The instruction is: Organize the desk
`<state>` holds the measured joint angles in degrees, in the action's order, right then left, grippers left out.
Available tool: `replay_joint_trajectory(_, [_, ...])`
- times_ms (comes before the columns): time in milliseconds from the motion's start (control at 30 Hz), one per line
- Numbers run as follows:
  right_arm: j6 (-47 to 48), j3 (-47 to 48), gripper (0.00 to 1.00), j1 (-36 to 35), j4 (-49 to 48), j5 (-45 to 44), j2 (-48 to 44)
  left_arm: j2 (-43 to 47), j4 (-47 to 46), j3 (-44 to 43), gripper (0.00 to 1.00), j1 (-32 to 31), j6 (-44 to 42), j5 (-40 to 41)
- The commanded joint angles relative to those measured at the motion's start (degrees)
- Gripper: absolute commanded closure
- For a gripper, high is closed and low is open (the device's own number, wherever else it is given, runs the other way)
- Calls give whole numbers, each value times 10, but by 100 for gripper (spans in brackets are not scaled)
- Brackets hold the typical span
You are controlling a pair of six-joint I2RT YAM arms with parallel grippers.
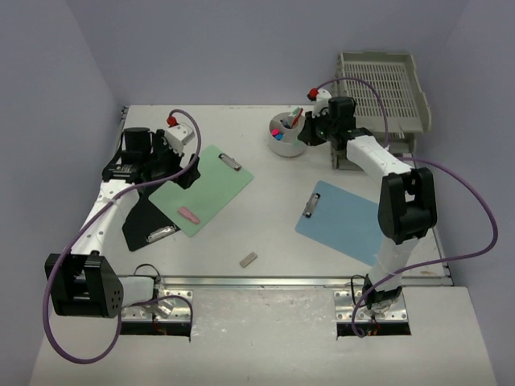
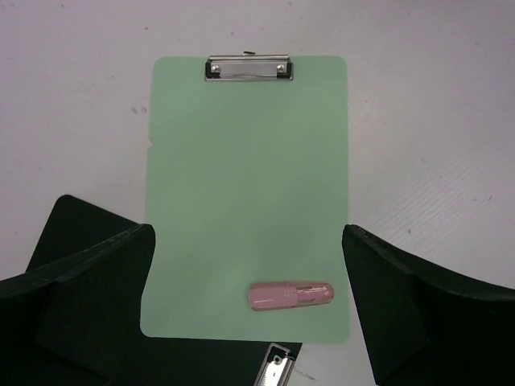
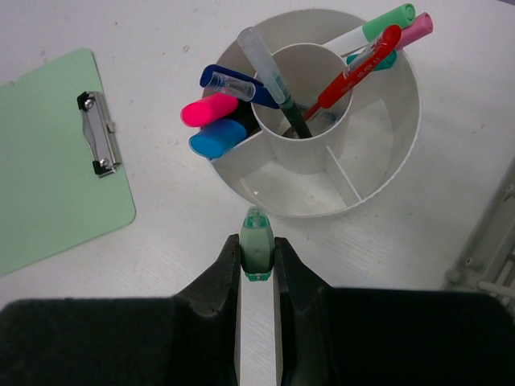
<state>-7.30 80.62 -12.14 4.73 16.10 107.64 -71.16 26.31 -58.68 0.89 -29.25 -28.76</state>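
Desk: flat matte white rectangle, flooring the lilac-walled enclosure ahead of both arms.
Contents, descending: grey slotted plastic trays, back right; blue clipboard, green clipboard, black clipboard, all thin, round-cornered, metal-clipped; round white compartmented pen pot; glossy pink capsule-shaped item on the green clipboard. Left gripper spread wide above it; right gripper pinching a pale green-capped marker.

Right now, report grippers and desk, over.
Left gripper open over green clipboard, pink marker on it. Right gripper shut on green-capped marker, facing pen holder, nothing between. Desk: blue clipboard, grey piece loose.
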Motion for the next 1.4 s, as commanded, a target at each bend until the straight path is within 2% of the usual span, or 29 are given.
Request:
replay_joint_trajectory(0, [-23,25,100,-1,-36,17,-31,8,-8,5,0,6,-37,-28])
replay_joint_trajectory(133, [-18,36,100,-1,-38,8,-19,6,-1,13,0,6,-76,-43])
replay_joint_trajectory(367, [-24,59,100,-1,-44,6,12,-22,63,14,0,6,-209,-48])
replay_joint_trajectory(667, [-13,68,100,-10,-44,-2,42,-44,64,37,1,6,-287,-26])
replay_joint_trajectory(733, [-7,67,100,-13,-43,-5,48,-54,91,36,2,6,-348,-26])
replay_joint_trajectory(800, [-2,66,100,-16,-44,-10,54,-60,123,40,5,6,-450,-26])
replay_joint_trajectory(833, [-1,66,96,-16,-44,-11,55,-62,137,41,6,6,-461,-25])
replay_joint_trajectory(900, [-1,73,70,-19,-44,-14,63,-67,185,53,9,6,-583,-14])
replay_joint_trajectory(933, [0,73,69,-19,-41,-15,64,-68,199,57,9,5,-619,-13])
replay_joint_trajectory(967, [-1,78,53,-19,-34,-15,65,-73,214,61,10,6,-679,-3])
replay_joint_trajectory(1000, [-2,81,43,-20,-30,-15,64,-81,232,62,11,6,-715,5])
replay_joint_trajectory(1067, [-3,82,33,-22,-27,-14,60,-93,249,60,12,5,-745,11])
replay_joint_trajectory(1200, [-1,81,22,-24,-14,-4,43,-132,259,51,17,0,-801,19])
replay_joint_trajectory(1367, [-1,72,20,-24,0,15,12,-167,244,48,24,-28,-811,36])
